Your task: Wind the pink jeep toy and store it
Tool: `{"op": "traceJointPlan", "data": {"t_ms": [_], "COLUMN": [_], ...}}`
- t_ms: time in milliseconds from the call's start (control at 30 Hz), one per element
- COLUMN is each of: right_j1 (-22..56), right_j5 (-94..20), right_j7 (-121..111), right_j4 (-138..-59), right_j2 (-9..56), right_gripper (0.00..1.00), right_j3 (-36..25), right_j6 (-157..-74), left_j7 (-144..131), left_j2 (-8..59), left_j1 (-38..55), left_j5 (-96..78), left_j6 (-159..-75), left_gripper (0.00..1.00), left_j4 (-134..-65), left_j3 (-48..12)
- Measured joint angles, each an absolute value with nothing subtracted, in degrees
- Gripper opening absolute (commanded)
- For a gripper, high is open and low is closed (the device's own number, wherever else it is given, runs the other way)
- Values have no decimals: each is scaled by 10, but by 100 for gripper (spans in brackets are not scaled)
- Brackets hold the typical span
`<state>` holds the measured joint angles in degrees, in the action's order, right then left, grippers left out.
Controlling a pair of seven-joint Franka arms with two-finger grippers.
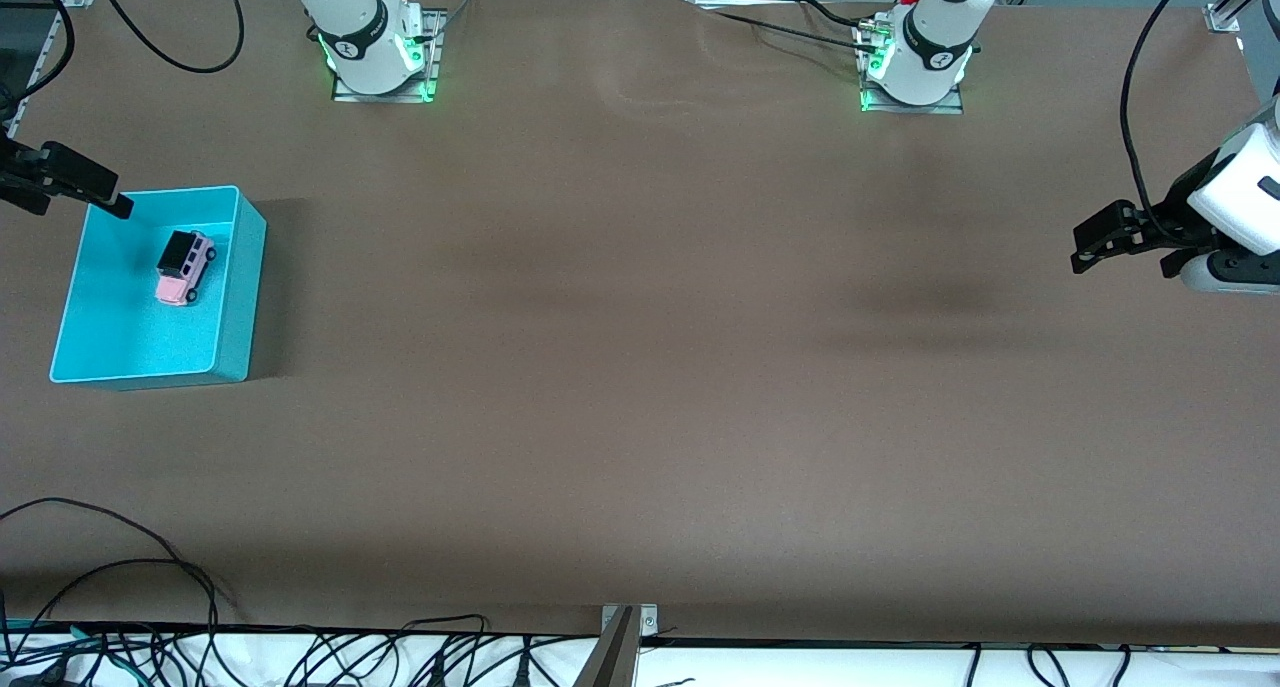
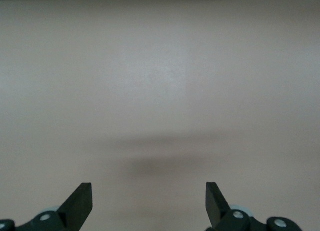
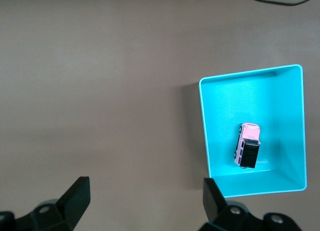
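Pink jeep toy upright inside turquoise bin at right arm's end of brown counter. Right hand over bin's rim, left hand over bare counter, both spread wide, empty.

No text, label, brand, number or sign can be read anywhere around me. My arm bases carry small dark marks on their white shells — too small to make out as letters. The pink jeep toy and the turquoise bin it sits in show plain surfaces, and the brown table bears no print.
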<state>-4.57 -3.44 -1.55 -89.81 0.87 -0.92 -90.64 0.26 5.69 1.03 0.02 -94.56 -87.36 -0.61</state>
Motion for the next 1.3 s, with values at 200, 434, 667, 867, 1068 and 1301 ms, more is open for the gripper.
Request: {"op": "traceJointPlan", "data": {"t_ms": [200,434,667,867,1068,1301], "right_j1": [-46,-46,-46,-46,-46,-46], "right_j5": [-34,-34,-34,-34,-34,-34], "right_j7": [-15,-16,-16,-15,-15,-15], "right_j4": [-898,-898,-898,-898,-898,-898], "right_j2": [12,20,21,21,21,21], "right_gripper": [100,100,100,100,100,100], "right_j3": [-11,-11,-11,-11,-11,-13], "right_j6": [-906,-906,-906,-906,-906,-906], "left_j7": [3,3,3,3,3,3], "left_j2": [57,57,57,57,57,57], "left_j1": [10,10,10,12,13,13], "left_j5": [0,0,2,4,4,4], "left_j6": [-946,-946,-946,-946,-946,-946], "left_gripper": [100,100,100,100,100,100], "left_j4": [-874,-874,-874,-874,-874,-874], "left_j3": [-6,-6,-6,-7,-7,-7]}}
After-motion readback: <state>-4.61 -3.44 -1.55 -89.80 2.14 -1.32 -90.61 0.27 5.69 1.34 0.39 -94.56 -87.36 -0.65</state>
